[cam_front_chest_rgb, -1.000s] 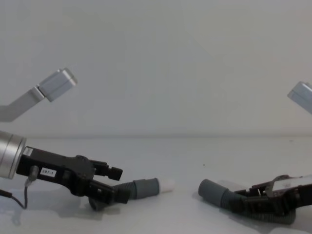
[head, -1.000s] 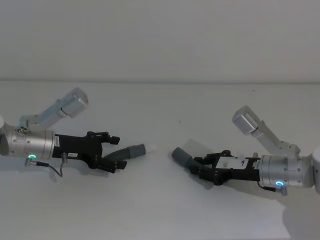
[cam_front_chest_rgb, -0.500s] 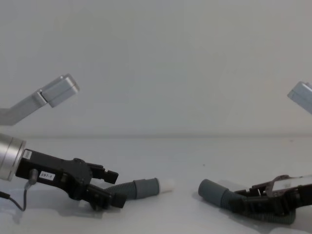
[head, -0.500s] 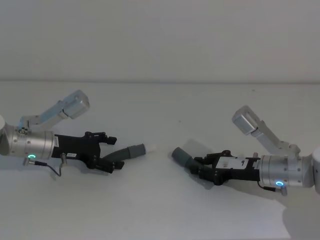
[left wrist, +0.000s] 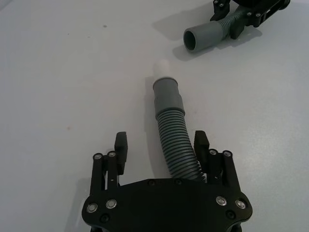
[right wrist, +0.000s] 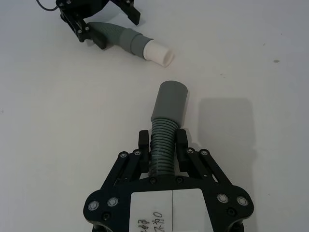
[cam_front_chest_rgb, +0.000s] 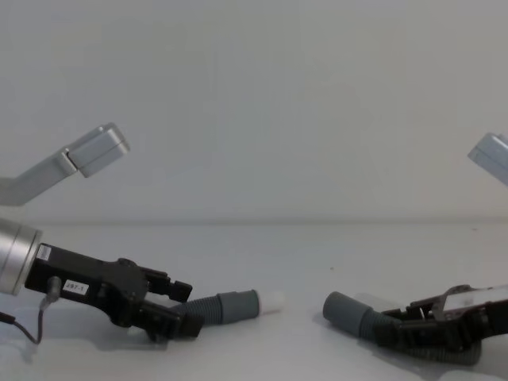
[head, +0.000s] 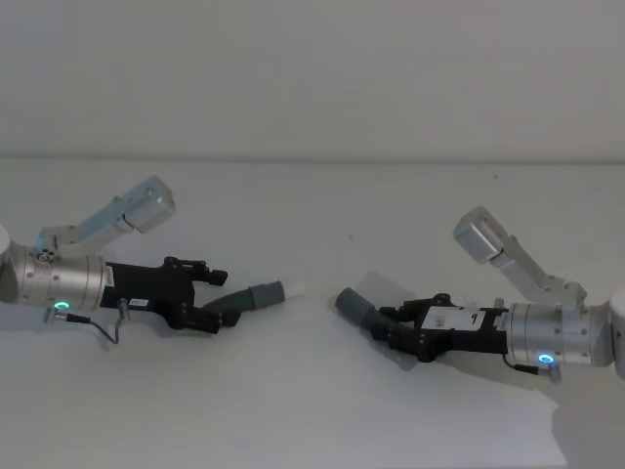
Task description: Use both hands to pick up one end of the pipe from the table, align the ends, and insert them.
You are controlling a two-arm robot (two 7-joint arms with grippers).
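Note:
On the white table (head: pixel 312 410) lie two pieces of dark grey corrugated pipe. The short piece (left wrist: pixel 173 140) has a smooth grey collar (head: pixel 260 294) and a white tip (head: pixel 293 289) pointing right. My left gripper (head: pixel 217 301) is open and straddles its corrugated part low over the table; there is a gap beside one finger (left wrist: pixel 120 145). My right gripper (right wrist: pixel 161 140) is shut on the longer piece's corrugated part (right wrist: pixel 162 137). Its grey cuff (head: pixel 354 305) sticks out toward the white tip, a short way apart. In the chest view the tip (cam_front_chest_rgb: pixel 274 301) and cuff (cam_front_chest_rgb: pixel 345 312) face each other.
A pale grey wall (head: pixel 312 78) rises behind the table. Grey arm links stand up at the left (head: pixel 137 205) and the right (head: pixel 483 239). A thin black cable (head: pixel 103 332) hangs under the left wrist.
My left gripper has slid back left along the short piece and sunk lower, showing more of the corrugated hose. The right gripper and its piece have not moved.

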